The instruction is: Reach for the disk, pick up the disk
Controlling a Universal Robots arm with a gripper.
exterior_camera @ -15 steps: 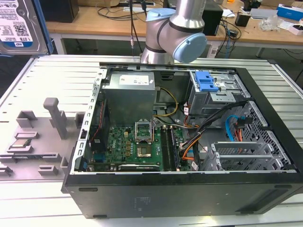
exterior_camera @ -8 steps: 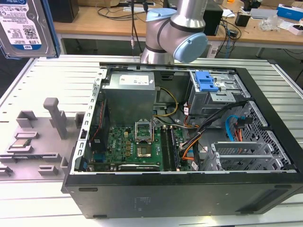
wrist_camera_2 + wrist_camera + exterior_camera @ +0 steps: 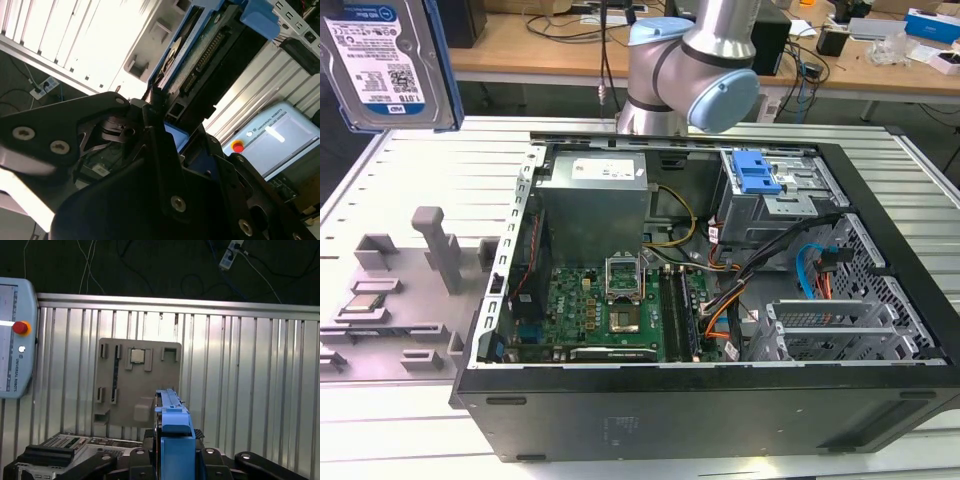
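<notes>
While hanging high at the exterior view's left, disk (image 3: 382, 60): label outward, over the grey fixture plate (image 3: 420, 330).
Gripper (image 3: 172, 437): closed on the disk, blue bracket pinched between the jaws in both wrist views.
Axis: long side running straight out from the jaws, edge-on.
Computer case (image 3: 670, 410): open, well apart toward the exterior view's right.

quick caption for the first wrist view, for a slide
The gripper holds the disk edge-on over a grey parts tray on the ribbed metal table.
</notes>
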